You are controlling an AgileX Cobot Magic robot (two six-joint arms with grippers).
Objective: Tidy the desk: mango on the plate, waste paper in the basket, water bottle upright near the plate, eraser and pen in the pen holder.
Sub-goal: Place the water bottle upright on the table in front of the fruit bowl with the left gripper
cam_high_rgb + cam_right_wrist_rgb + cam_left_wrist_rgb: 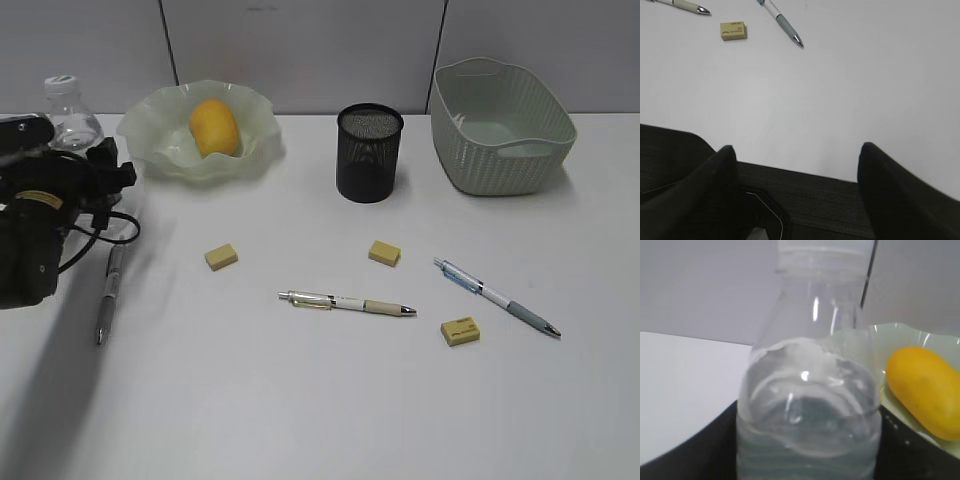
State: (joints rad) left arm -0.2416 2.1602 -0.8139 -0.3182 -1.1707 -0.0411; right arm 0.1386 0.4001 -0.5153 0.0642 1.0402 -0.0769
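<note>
The water bottle [68,115] stands upright at the far left, just left of the plate [160,125], where the mango [214,127] lies. My left gripper [807,460] is shut on the water bottle [810,390], a black finger [700,450] pressed against each side. Three pens [347,302] [496,297] [108,293] and three erasers [221,256] [384,252] [460,330] lie on the desk [300,400]. The pen holder [369,152] and basket [500,125] stand at the back. My right gripper [795,160] hangs open and holds nothing. A bit of waste paper is in view in the basket.
The left arm [40,220] fills the desk's left edge, beside one pen. In the right wrist view an eraser [733,30] and a pen [783,23] lie far ahead, and a dark surface [815,195] sits below the fingers.
</note>
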